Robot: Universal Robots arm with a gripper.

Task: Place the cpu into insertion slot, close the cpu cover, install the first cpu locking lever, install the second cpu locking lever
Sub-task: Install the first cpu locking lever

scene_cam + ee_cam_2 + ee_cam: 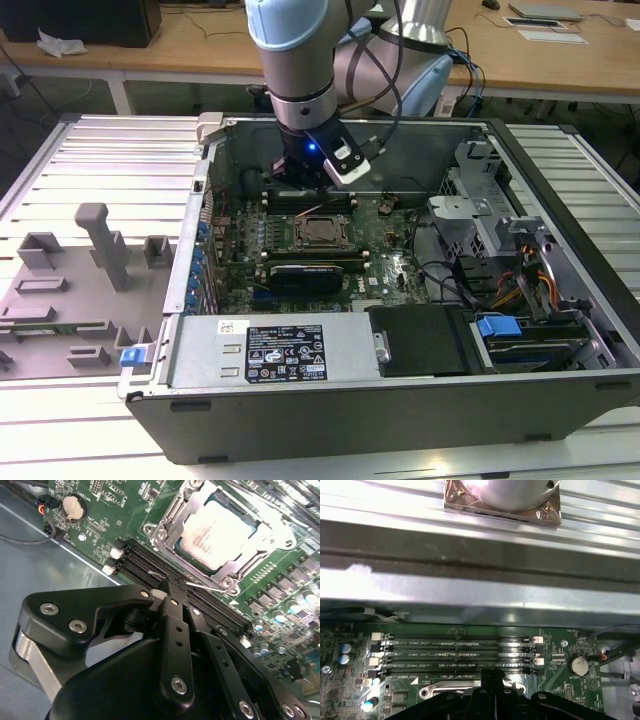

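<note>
In the second wrist view the cpu (220,532) lies flat in the insertion slot (227,582), its pale metal top showing through the square opening of the cpu cover (167,522). The cover lies down over it. A thin locking lever rod (205,586) runs along the socket's side by the memory slots. My gripper (167,586) is shut, with its black fingertips pressed together right at that rod; I cannot tell whether they touch it. In the exterior view the gripper (297,180) hangs just behind the socket (322,232). The shut fingers (490,677) sit over the memory slots beside the socket.
Several black memory slots (460,652) lie between the socket and the case's back wall (470,600). A coin battery (74,507) sits nearby. A long black card (315,272), the power supply (270,350) and a drive cage (480,215) crowd the case. Grey fixtures (100,245) stand on the exterior view's left.
</note>
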